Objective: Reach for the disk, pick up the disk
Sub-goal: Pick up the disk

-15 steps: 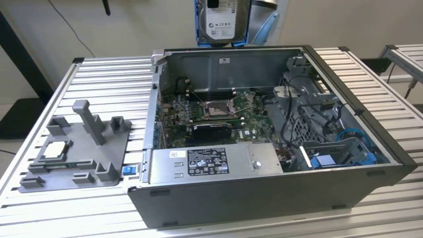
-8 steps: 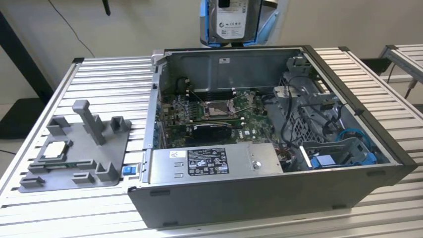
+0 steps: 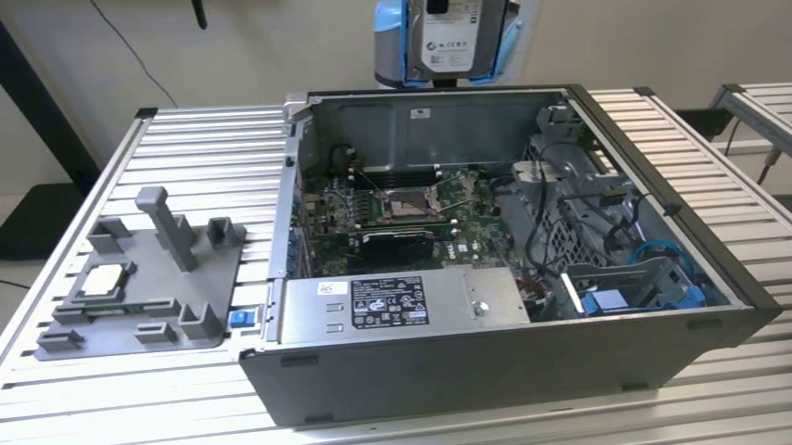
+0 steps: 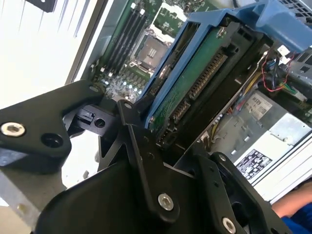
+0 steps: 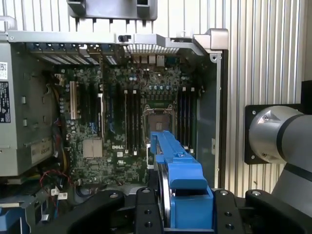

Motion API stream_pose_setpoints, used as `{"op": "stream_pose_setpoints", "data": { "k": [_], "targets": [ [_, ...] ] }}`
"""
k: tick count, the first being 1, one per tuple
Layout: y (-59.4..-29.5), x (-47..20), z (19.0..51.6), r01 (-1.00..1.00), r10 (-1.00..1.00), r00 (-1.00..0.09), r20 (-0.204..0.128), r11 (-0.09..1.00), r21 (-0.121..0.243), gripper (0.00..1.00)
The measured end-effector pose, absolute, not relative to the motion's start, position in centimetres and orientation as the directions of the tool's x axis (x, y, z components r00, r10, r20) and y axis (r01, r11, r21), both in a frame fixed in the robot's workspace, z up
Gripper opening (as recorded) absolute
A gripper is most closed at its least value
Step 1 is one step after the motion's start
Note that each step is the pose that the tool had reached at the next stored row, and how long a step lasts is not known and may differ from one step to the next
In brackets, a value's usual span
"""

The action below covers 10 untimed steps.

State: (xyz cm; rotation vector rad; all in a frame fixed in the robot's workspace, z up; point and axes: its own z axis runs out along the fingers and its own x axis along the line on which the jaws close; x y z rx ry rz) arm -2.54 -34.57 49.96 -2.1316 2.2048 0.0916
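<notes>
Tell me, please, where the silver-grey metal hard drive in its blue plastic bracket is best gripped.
At one short end, coming end-on, with the fingers closing across its thin blue-framed body: the disk hangs upright in the gripper, clamped that way now.

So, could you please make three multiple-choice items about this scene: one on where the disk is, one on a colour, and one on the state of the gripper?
1. Where is the flat silver-grey metal disk with the white label?
A. Lifted above the open grey computer case
B. Lying on the grey plastic fixture
C. Seated in the drive bay

2. What colour is the plastic bracket framing the disk?
A. Red
B. Blue
C. Yellow

3. What is the black gripper doing?
A. Hanging open with nothing in it
B. Shut on the disk
C. Pressing the power supply

Answers:
1 A: in the exterior view the disk hangs over the case's rear wall, clear of the fixture.
2 B: the bracket is blue in both wrist views.
3 B: in the first wrist view the gripper clamps the bracketed disk on both sides.
</notes>
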Motion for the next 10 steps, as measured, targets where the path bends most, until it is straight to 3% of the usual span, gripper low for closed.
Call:
{"op": "stream_pose_setpoints", "data": {
  "k": [10],
  "targets": [
    [-34.6,-0.8,50.0,-0.999,-0.995,-0.033,-0.094,0.034,-0.008,0.00]
  ]
}}
